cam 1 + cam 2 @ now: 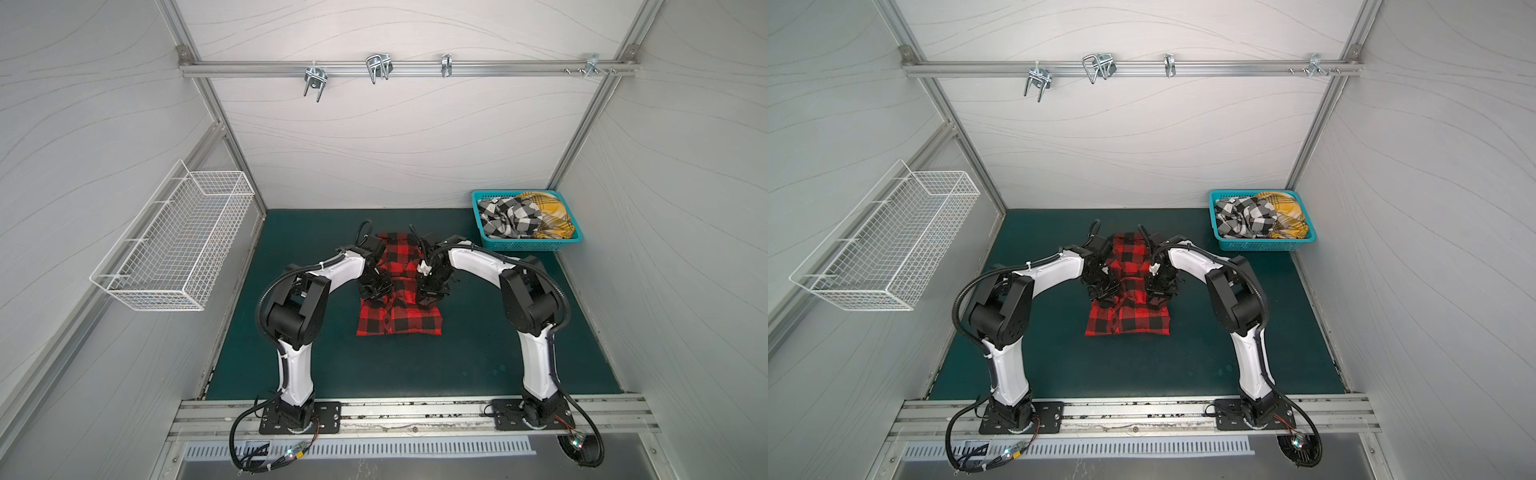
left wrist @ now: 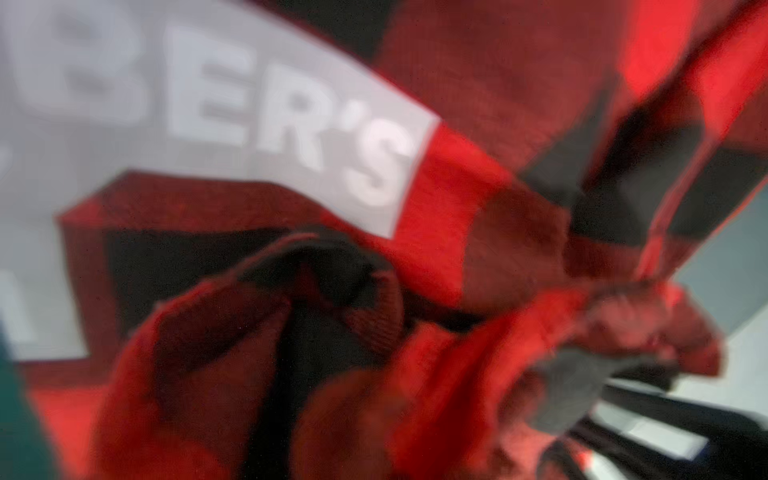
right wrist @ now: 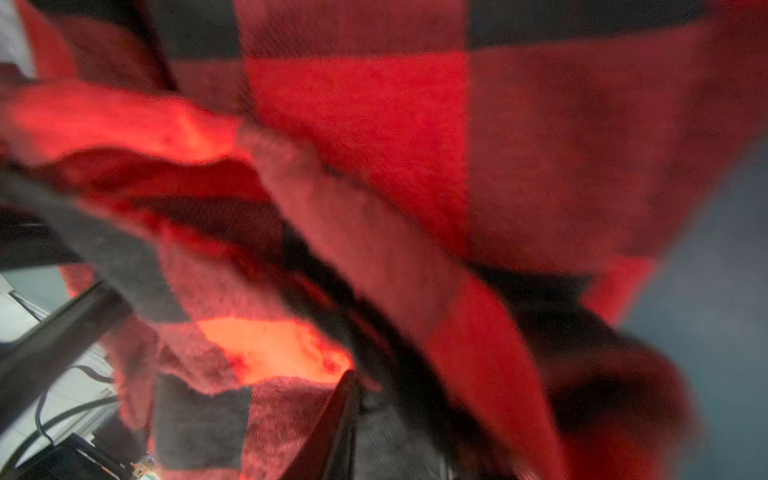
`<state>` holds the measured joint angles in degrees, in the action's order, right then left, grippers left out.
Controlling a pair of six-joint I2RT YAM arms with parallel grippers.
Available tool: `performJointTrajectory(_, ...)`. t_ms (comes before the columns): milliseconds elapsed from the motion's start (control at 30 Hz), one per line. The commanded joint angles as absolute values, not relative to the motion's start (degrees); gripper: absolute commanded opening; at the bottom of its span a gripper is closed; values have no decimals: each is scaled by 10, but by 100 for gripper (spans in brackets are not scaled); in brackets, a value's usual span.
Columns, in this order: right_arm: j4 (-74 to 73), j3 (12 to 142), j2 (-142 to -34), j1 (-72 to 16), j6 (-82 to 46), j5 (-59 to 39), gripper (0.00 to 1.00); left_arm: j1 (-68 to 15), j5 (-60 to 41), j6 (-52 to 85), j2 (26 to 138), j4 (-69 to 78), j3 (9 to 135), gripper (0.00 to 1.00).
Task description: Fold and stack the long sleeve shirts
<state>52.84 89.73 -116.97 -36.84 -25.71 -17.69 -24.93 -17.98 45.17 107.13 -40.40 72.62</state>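
The red-and-black long sleeve shirt (image 1: 399, 320) (image 1: 1127, 320) lies on the green mat, its near half flat. Its far half is raised between my two arms. My left gripper (image 1: 374, 291) (image 1: 1102, 291) and right gripper (image 1: 432, 291) (image 1: 1160, 291) sit side by side over the shirt's middle, each shut on a bunch of its cloth. Red-and-black cloth (image 2: 478, 124) with white lettering (image 2: 291, 124) fills the left wrist view and hides the jaws. The right wrist view is full of the same cloth (image 3: 374, 124), wrapped round one dark finger (image 3: 347, 415). The black-and-white shirt (image 1: 509, 218) and yellow shirt (image 1: 548, 216) lie crumpled in a basket.
The teal basket (image 1: 484, 243) (image 1: 1221, 245) stands at the mat's back right corner. A white wire basket (image 1: 174, 241) hangs on the left wall. Metal hooks (image 1: 378, 68) hang from the rail on the back wall. Bare green mat (image 1: 395, 365) lies in front of the shirt.
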Motion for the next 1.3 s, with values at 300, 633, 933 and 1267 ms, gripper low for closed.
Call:
performJointTrajectory(300, 596, 941, -1096, -324, -228, -170, 59, -170, -170, 360, 999, -498, 770, 63)
performJointTrajectory(633, 571, 929, -1129, -302, -217, -184, 62, -167, -231, 366, 1058, -466, 787, 72)
performJointTrajectory(933, 554, 933, -1181, -295, -208, -204, 63, -167, -236, 388, 1096, -466, 808, 46)
performJointTrajectory(1267, 536, 980, -1244, -302, -204, -251, 43, -166, -210, 359, 1131, -503, 851, 24)
